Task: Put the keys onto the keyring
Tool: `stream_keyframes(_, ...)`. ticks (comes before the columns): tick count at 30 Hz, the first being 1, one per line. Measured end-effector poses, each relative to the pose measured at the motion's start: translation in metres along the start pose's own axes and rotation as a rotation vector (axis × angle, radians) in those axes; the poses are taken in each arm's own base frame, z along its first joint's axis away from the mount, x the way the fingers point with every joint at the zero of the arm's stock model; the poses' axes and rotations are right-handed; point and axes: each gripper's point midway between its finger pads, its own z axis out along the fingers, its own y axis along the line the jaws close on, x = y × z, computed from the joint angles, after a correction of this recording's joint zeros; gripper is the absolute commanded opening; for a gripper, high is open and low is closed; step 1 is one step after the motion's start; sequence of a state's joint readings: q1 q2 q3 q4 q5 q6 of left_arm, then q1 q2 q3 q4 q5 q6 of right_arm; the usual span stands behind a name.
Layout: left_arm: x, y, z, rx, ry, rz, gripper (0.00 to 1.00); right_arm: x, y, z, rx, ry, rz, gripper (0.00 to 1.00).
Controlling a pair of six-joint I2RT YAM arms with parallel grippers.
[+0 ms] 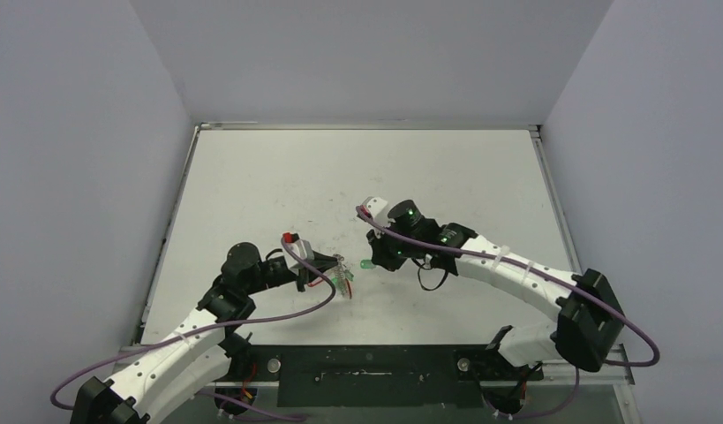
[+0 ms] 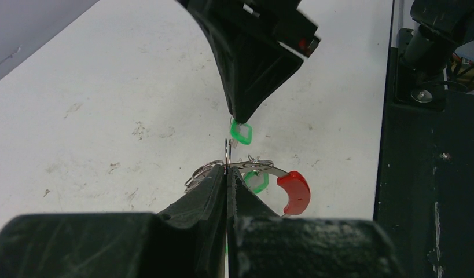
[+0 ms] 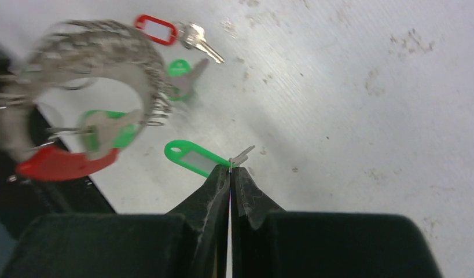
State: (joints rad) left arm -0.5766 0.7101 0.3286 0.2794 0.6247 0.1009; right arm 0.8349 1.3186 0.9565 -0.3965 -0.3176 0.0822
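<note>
Silvery-fringed keyring (image 3: 116, 55) (one side red) hangs near a green-tagged key (image 3: 191, 156).

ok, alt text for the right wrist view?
The right gripper is shut on a green-tagged key over the white table. Upper left, the blurred keyring has a second green-tagged key at it; a red-tagged key and a third green-tagged key lie beyond.

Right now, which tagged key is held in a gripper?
The green-tagged key pinched in the right gripper. The red-tagged key and another green one lie on the table; a third green hangs by the keyring.
</note>
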Motion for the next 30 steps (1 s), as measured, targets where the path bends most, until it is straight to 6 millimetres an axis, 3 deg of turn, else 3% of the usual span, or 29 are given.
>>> stream_keyframes(7, -0.003, 0.001, -0.003, -0.019, -0.012, 0.019, 0.00, 0.067, -0.057, 0.033, 0.289, 0.290, 0.089, 0.00)
stream_keyframes(10, -0.003, 0.001, -0.004, -0.022, -0.012, 0.021, 0.00, 0.084, -0.072, 0.042, 0.377, 0.375, 0.117, 0.00)
stream_keyframes(11, -0.003, 0.001, -0.004, -0.023, -0.012, 0.022, 0.00, 0.087, -0.075, 0.044, 0.399, 0.393, 0.125, 0.05)
stream_keyframes(16, -0.004, 0.001, -0.005, -0.030, -0.015, 0.027, 0.00, 0.089, -0.084, 0.047, 0.463, 0.403, 0.158, 0.39)
stream_keyframes(17, -0.005, 0.001, -0.006, -0.032, -0.016, 0.029, 0.00, 0.088, -0.085, 0.047, 0.472, 0.395, 0.164, 0.41)
stream_keyframes(21, -0.005, 0.001, -0.007, -0.037, -0.015, 0.029, 0.00, 0.078, -0.087, 0.040, 0.495, 0.354, 0.177, 0.44)
stream_keyframes(26, -0.002, 0.001, -0.007, -0.039, -0.009, 0.025, 0.00, 0.061, -0.086, 0.025, 0.493, 0.267, 0.216, 0.35)
stream_keyframes(30, 0.003, 0.001, -0.007, -0.037, 0.002, 0.018, 0.00, 0.062, -0.088, 0.024, 0.478, 0.244, 0.256, 0.33)
